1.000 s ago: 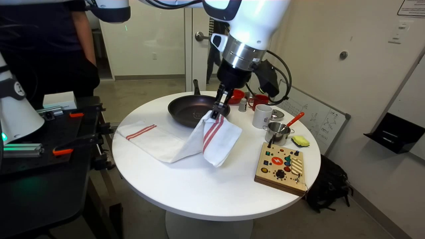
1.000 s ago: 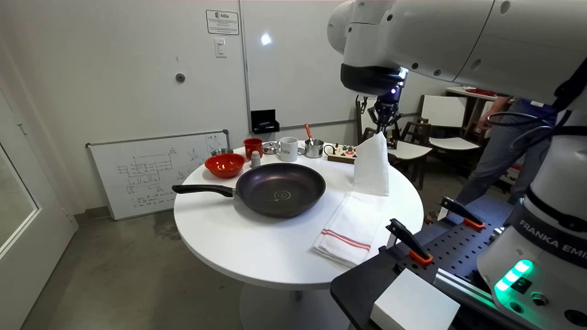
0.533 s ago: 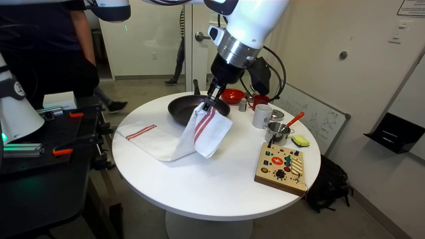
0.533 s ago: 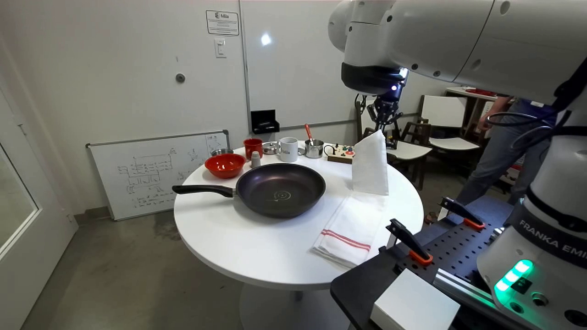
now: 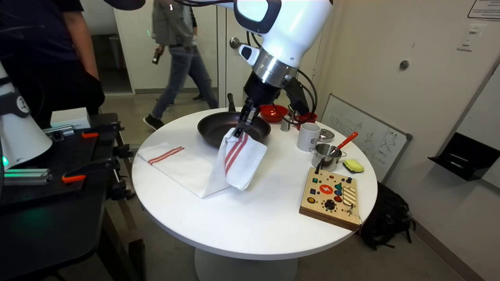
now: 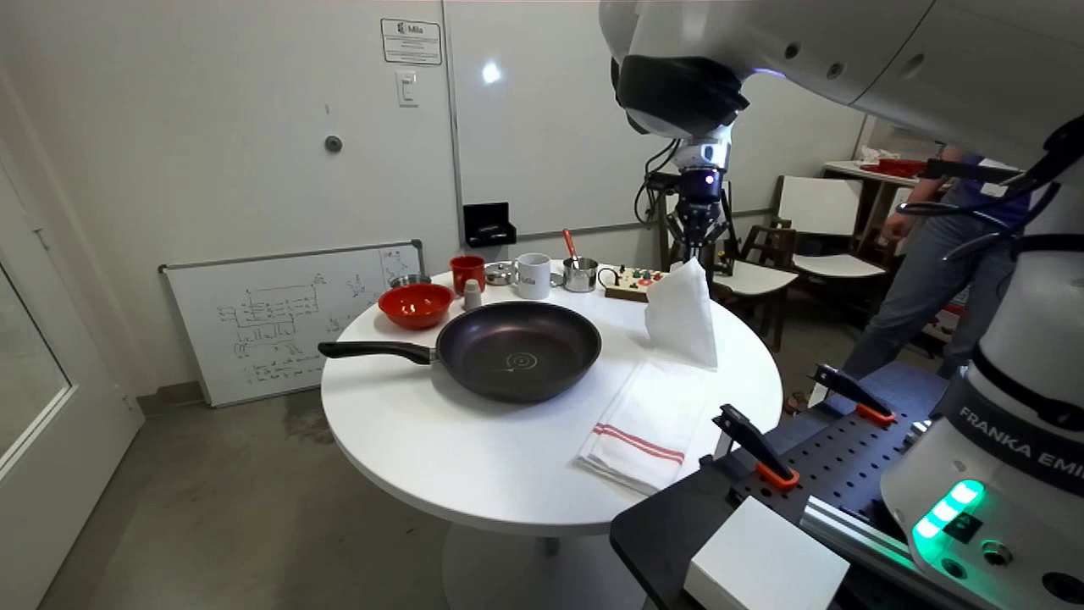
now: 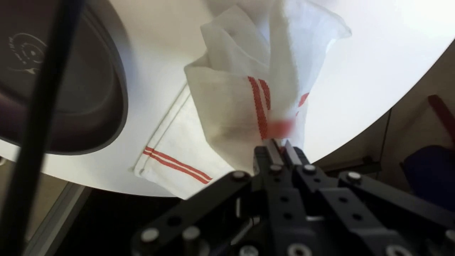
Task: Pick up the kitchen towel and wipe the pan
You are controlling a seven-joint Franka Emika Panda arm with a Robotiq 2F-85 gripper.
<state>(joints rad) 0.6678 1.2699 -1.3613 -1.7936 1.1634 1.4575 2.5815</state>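
Note:
The white kitchen towel with red stripes (image 5: pixel 244 166) is partly lifted. One striped end lies flat on the table, and it also shows in an exterior view (image 6: pixel 639 432) and the wrist view (image 7: pixel 231 121). My gripper (image 5: pixel 239 132) is shut on the lifted end, which hangs in folds from the fingertips (image 7: pixel 282 145). In an exterior view the gripper (image 6: pixel 695 254) is above the table to the right of the pan. The dark pan (image 6: pixel 518 356) stands upright on the table, its inside bare. In the wrist view the pan (image 7: pixel 81 85) is left of the towel, apart from it.
On the round white table (image 5: pixel 250 230) stand a red bowl (image 6: pixel 416 306), red cup (image 6: pixel 467 273), grey shaker (image 6: pixel 472 295), white mug (image 5: pixel 308 136), steel pot with red-handled utensil (image 5: pixel 327 156), yellow sponge (image 5: pixel 353 166) and wooden switch board (image 5: pixel 331 199). The pan handle (image 6: pixel 377 350) overhangs the table edge.
My gripper has moved left in an exterior view, rising and then dipping slightly, carrying the towel's lifted end. The arm's upper links have turned. The pan and the towel's flat end have not moved.

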